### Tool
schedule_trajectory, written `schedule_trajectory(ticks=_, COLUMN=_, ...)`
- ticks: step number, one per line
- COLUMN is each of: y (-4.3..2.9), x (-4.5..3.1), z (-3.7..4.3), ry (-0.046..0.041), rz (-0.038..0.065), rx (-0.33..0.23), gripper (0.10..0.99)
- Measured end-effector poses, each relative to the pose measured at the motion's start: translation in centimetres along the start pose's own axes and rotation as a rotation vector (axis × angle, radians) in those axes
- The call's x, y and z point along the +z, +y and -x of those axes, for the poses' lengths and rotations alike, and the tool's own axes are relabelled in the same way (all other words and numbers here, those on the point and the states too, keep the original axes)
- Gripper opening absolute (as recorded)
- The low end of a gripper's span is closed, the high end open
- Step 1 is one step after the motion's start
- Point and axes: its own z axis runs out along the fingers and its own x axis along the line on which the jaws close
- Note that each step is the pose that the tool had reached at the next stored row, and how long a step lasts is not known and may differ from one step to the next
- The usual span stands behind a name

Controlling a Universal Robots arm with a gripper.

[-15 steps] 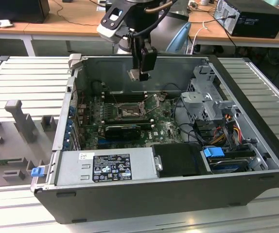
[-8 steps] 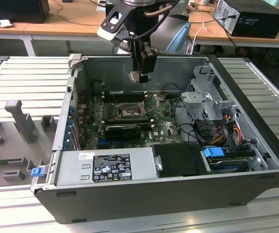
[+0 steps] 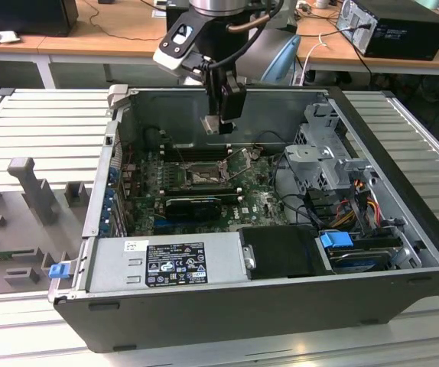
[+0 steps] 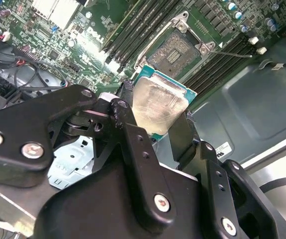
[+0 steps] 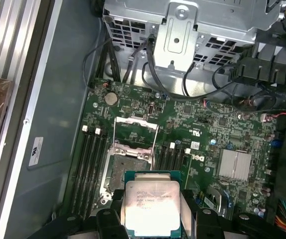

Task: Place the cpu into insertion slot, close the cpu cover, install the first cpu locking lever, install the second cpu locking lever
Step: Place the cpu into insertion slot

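While the gripper [image 5: 151, 213] pinches the cpu [image 5: 150, 199], it hangs above the board [image 5: 208, 124] near the uncovered insertion slot [image 5: 128, 172]

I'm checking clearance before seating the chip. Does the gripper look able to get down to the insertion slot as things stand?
Probably yes. The gripper, shut on the cpu, hangs above the insertion slot, whose cpu cover looks swung back; no cable crosses it.
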Motion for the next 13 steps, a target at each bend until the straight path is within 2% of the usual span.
schedule_trajectory(ticks=13, y=-0.07, x=0.82, z=0.02, ry=0.0, rz=0.0, rx=0.0, gripper=0.529)
